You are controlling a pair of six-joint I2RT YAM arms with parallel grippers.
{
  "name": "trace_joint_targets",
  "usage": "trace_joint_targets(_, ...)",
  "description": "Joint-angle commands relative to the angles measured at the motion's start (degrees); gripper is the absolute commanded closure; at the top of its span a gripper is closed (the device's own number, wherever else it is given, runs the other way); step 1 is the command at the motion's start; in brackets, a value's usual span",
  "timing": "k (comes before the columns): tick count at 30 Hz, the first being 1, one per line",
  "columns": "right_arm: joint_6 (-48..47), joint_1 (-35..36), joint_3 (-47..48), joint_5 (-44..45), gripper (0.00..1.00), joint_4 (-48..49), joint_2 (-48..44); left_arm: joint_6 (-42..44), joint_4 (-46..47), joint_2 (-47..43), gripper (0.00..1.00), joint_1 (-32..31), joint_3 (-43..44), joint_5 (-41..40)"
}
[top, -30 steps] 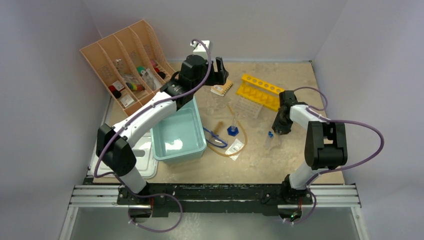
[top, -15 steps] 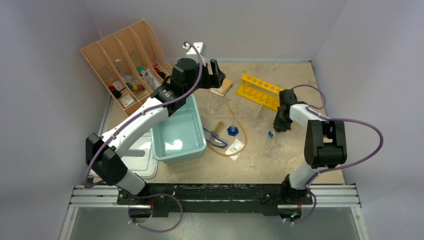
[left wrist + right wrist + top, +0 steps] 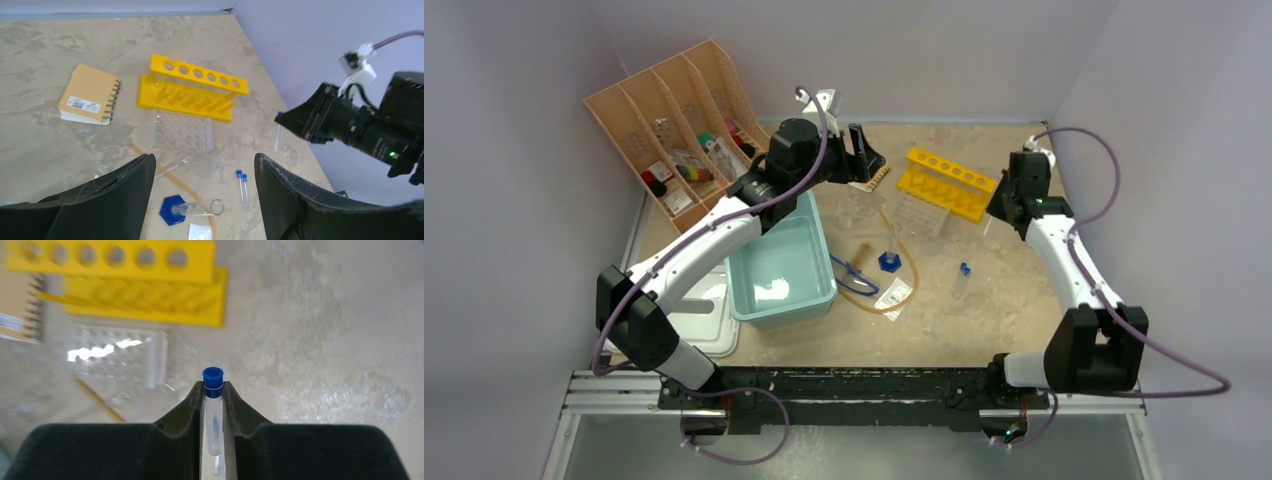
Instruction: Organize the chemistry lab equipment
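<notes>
Clearly, right jaws pinching blue-capped test tube [image 3: 213,384], notebook [image 3: 95,89] label [image 3: 83,104] illegible

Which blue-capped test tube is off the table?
The thin clear blue-capped test tube clamped in the right gripper, near the yellow plastic rack; the other two lie flat on the beige tabletop.

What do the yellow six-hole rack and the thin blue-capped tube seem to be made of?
The yellow six-hole rack is probably moulded plastic: opaque, evenly coloured, faint sheen. The thin blue-capped tube is clear glass or plastic, I cannot tell which; the background shows through it.
</notes>
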Motion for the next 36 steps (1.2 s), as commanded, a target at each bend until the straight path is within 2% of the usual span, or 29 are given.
trace_joint_targets(1,2.49,-0.29,6.74,-4.59,0.86,3.08,-5.25,-2.00,6.16,-0.38,0.29,-1.07,0.76,7.18)
trace_joint_targets(6,8.73,-0.26,11.18,-12.34,0.88,4.19,-9.89,-3.68,9.93,1.76,0.28,-4.24,2.18,8.52)
trace_joint_targets(10,15.54,-0.28,10.34,-23.63,0.87,10.60,-12.51,-7.07,14.52,5.52,0.30,-8.48,3.87,8.29)
trace_joint_targets(14,21.93,-0.32,8.90,-33.08,0.87,14.80,-13.53,-8.45,15.13,10.48,0.33,-10.49,8.22,9.54)
trace_joint_targets(21,25.30,-0.24,7.47,-40.36,0.87,16.91,-14.73,-10.93,16.08,15.15,0.41,-11.00,11.47,11.48)
trace_joint_targets(31,23.40,-0.29,6.31,-43.62,0.87,14.69,-14.78,-11.24,21.19,14.53,0.75,-11.00,8.82,12.72)
trace_joint_targets(32,22.80,-0.31,6.31,-44.39,0.87,13.84,-14.74,-11.31,22.10,14.48,0.81,-10.98,8.42,13.23)
trace_joint_targets(33,22.47,-0.24,6.23,-45.09,0.86,13.27,-14.75,-11.34,22.94,14.47,0.93,-10.97,8.19,13.67)
trace_joint_targets(34,22.32,-0.27,6.14,-45.91,0.85,12.89,-14.73,-10.98,23.28,14.47,1.00,-10.93,7.90,14.25)
trace_joint_targets(36,21.51,-0.30,6.50,-47.46,0.76,11.69,-14.69,-8.46,22.34,13.99,1.00,-10.88,7.61,15.41)
